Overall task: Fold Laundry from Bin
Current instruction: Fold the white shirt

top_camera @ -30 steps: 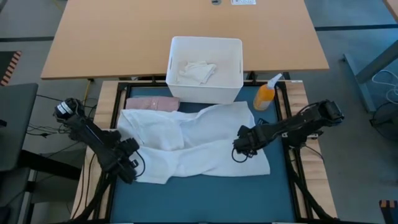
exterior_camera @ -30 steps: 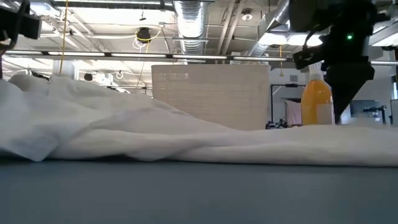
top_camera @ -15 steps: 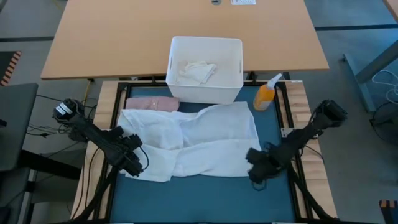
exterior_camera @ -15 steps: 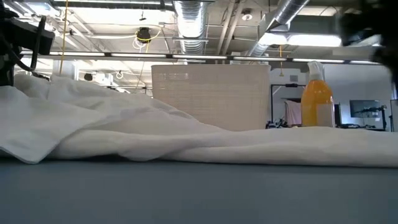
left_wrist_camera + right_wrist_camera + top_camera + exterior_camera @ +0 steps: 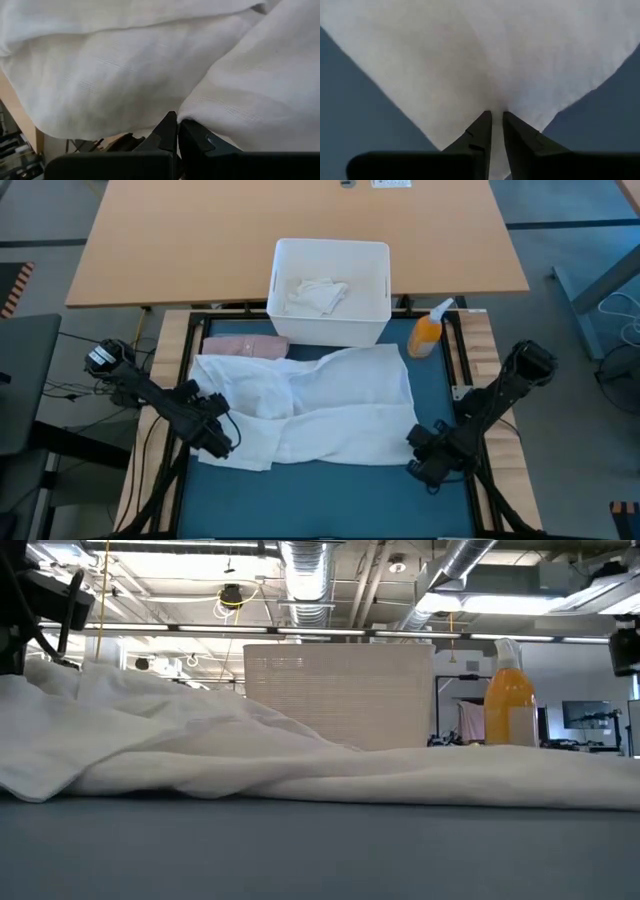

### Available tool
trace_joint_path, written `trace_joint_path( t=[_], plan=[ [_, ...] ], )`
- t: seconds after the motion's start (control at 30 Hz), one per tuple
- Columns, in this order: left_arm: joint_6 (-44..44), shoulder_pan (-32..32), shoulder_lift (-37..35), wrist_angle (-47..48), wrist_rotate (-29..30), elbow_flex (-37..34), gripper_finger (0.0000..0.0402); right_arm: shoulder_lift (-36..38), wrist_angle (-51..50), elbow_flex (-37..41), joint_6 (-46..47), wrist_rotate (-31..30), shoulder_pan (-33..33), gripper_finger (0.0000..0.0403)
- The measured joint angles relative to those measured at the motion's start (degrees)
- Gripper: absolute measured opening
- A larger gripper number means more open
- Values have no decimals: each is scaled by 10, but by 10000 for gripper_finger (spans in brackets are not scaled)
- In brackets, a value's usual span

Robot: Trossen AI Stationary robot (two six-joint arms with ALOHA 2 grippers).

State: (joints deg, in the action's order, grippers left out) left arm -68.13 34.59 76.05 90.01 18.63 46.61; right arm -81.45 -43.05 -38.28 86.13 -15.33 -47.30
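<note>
You've got both grippers on the white cloth (image 5: 310, 405), which lies spread over the teal mat (image 5: 330, 485) just in front of the bin (image 5: 330, 290). The left gripper (image 5: 215, 435) is clamped shut on the cloth's left edge; the right gripper (image 5: 425, 455) is closing its fingers (image 5: 479, 131) on the near-right corner. Likely reason: w/ two ends held you can tension the fabric and square it for a fold.

More laundry: a white piece (image 5: 318, 293) in the bin, and a pink shirt (image 5: 245, 345) already folded btwn bin and cloth.

The high view gives you layout only, no jaw detail. The wrist views confirm only the left pinch: cloth runs right into the left fingers (image 5: 167, 131). The low view shows the cloth's left side lifted, the right lying flat, and the spray bottle (image 5: 510, 695) behind.
</note>
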Motion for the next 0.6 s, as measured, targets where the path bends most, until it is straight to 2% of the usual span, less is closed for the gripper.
trace_joint_path(
  t=[0.27, 0.47, 0.6],
  plan=[
    [-15, -9, 0, 0, 22, 0, 0, 2, -13, 30, -43, -16, -8, 46],
    [1, -32, 0, -1, 23, 0, 0, 0, -68, 15, -79, 35, -26, 12],
    [27, -51, 0, -1, 27, 0, 0, -1, -112, -3, -91, 58, -38, 19]
  ],
)
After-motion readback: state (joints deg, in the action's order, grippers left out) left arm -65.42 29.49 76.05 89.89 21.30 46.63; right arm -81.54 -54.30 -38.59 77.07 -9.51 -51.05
